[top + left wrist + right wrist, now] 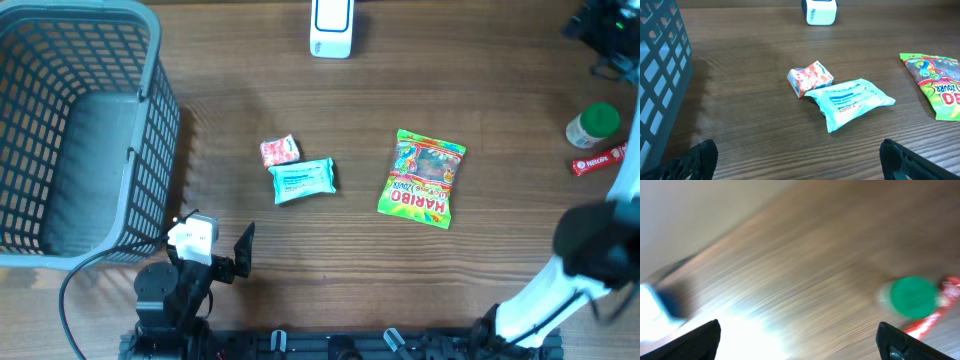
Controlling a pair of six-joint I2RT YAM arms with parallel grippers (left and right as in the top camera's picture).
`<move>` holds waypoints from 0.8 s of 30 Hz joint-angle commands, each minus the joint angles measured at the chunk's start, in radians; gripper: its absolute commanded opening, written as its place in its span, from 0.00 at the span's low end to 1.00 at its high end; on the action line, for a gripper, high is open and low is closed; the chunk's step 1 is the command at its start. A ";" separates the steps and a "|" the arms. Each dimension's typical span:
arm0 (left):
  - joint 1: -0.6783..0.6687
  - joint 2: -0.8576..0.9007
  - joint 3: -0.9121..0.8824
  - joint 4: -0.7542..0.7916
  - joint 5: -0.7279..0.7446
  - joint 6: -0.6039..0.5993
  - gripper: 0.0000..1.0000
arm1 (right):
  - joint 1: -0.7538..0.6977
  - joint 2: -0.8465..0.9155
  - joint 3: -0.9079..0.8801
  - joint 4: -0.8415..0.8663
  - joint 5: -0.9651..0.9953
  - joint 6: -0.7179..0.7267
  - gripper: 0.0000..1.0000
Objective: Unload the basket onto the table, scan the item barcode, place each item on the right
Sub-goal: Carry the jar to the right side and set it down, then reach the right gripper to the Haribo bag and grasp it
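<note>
Though flat, Haribo bag (422, 180) lengthwise near-to-far

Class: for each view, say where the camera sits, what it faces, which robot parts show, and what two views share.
Overhead: above the table, looking down at basket, Haribo bag; left arm, right arm show.
Left wrist: low, facing across at teal packet; left gripper open.
Right wrist: tilted, blurred, facing green-capped bottle; right gripper open.
Shared: overhead and left wrist both show the teal packet.

My left claw (213, 235) sat open near the basket (150, 60). Mid-table lay a small packet (280, 150), a teal pack (302, 180) just beside it, and a Haribo bag (423, 178) further right.
</note>
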 commanded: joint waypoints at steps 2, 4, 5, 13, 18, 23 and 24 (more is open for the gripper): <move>0.006 -0.003 -0.006 0.001 -0.010 0.008 1.00 | 0.283 -0.023 -0.011 -0.159 -0.015 0.105 1.00; 0.006 -0.003 -0.006 0.001 -0.010 0.008 1.00 | 0.440 -0.002 -0.072 -0.180 -0.069 0.141 1.00; 0.006 -0.003 -0.006 0.001 -0.010 0.008 1.00 | 0.475 0.006 -0.093 -0.174 -0.074 0.140 1.00; 0.006 -0.003 -0.006 0.001 -0.010 0.008 1.00 | 0.747 0.171 -0.248 -0.227 0.183 0.368 1.00; 0.006 -0.003 -0.006 0.001 -0.010 0.008 1.00 | 0.754 0.322 -0.248 -0.342 0.168 0.412 0.89; 0.006 -0.003 -0.006 0.001 -0.010 0.008 1.00 | 0.754 0.343 -0.248 -0.362 0.265 0.413 0.89; 0.006 -0.003 -0.006 0.001 -0.010 0.008 1.00 | 0.754 0.343 -0.249 -0.362 0.282 0.412 0.91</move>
